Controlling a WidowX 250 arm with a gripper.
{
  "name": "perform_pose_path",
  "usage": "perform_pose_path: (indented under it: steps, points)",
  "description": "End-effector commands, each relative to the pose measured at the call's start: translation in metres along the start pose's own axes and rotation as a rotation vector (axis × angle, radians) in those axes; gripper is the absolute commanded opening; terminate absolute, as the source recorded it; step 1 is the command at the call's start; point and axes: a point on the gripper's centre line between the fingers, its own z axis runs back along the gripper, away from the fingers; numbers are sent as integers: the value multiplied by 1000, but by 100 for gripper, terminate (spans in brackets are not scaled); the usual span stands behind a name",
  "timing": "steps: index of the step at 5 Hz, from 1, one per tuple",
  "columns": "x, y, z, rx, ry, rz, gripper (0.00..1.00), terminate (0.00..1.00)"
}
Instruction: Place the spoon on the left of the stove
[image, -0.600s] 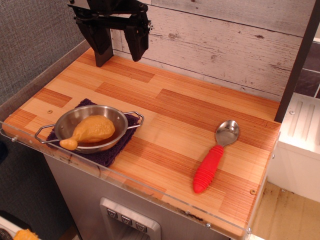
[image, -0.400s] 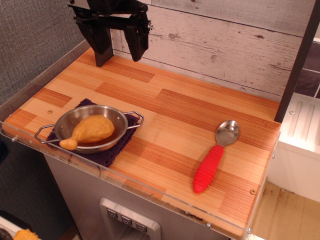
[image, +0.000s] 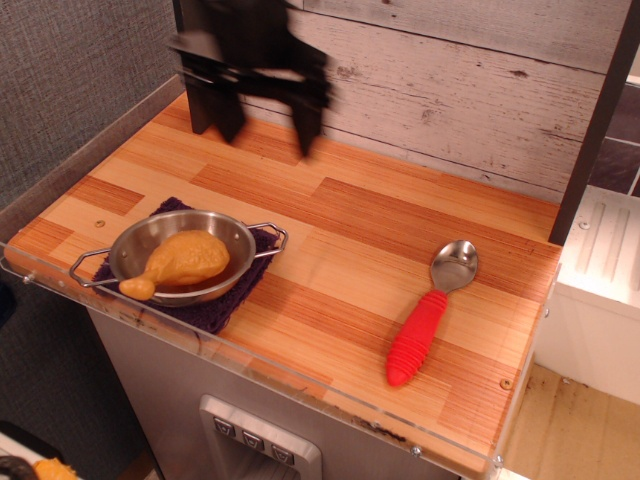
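The spoon (image: 429, 311), with a shiny metal bowl and a thick red ribbed handle, lies flat on the right part of the stove's wood-plank top (image: 340, 215), handle toward the front edge. My gripper (image: 268, 132) hangs above the back left of the top, blurred by motion, with its two black fingers spread apart and nothing between them. It is far to the left of and behind the spoon.
A round steel two-handled pan (image: 180, 257) holding a toy chicken drumstick (image: 182, 262) sits on a dark purple cloth (image: 215, 300) at the front left. A clear plastic rim (image: 300, 375) runs along the front. A white cabinet (image: 600, 290) stands to the right.
My gripper has moved to the right and a little lower along the back of the top. The spoon and the pan have not moved.
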Motion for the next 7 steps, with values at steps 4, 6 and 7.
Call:
perform_pose_path:
  steps: [4, 6, 7]
  points:
    - [-52, -97, -79, 31, 135, -86, 100, 0]
    - [-60, -106, -98, 66, 97, -64, 100, 0]
    - [-61, -111, -105, 72, 92, -74, 100, 0]
